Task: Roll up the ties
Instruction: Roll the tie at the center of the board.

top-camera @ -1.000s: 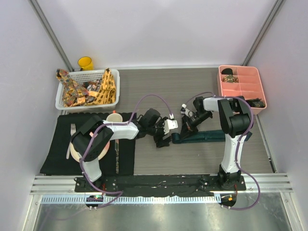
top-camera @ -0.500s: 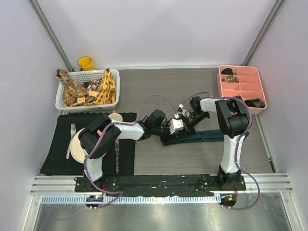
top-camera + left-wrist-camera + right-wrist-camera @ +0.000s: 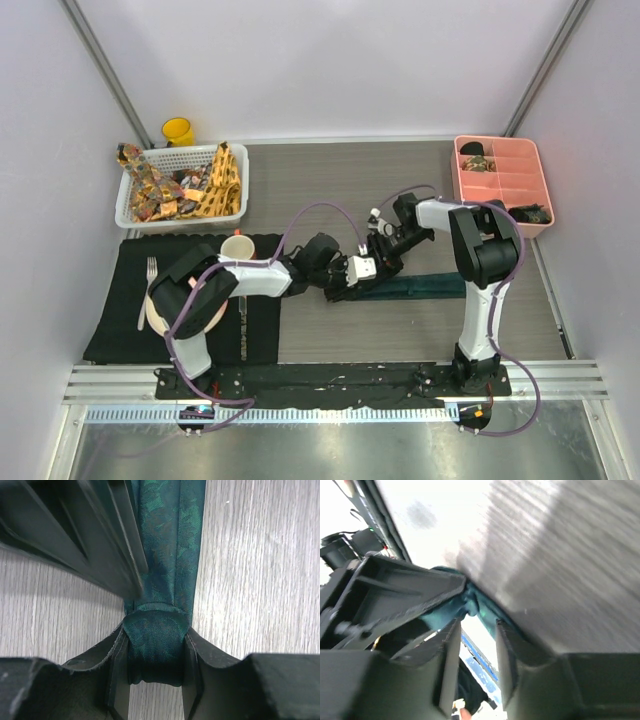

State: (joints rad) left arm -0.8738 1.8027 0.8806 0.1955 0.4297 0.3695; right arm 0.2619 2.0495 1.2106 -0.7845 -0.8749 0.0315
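Observation:
A dark teal tie (image 3: 425, 285) lies flat on the table, running left from the right arm's base side. Its left end is rolled up (image 3: 155, 645). My left gripper (image 3: 155, 655) is shut on that roll, one finger pressing each side; from above the left gripper (image 3: 350, 282) is at the tie's left end. The right gripper (image 3: 476, 630) stands open just behind the roll, with nothing between its fingers, and the tie's teal fabric (image 3: 470, 605) lies just past its tips. From above the right gripper (image 3: 385, 256) is close beside the left one. Shiny patterned packets (image 3: 222, 185) fill the basket.
A white basket (image 3: 128, 212) sits at the back left, with a yellow cup (image 3: 178, 131) behind it. A pink divided tray (image 3: 500, 180) holds rolled ties at the back right. The black placemat (image 3: 120, 320) at the left carries a plate, a fork and a cup (image 3: 236, 246).
My left gripper closed on the tie's rolled end. The right gripper, shut before, has opened and let go of the roll.

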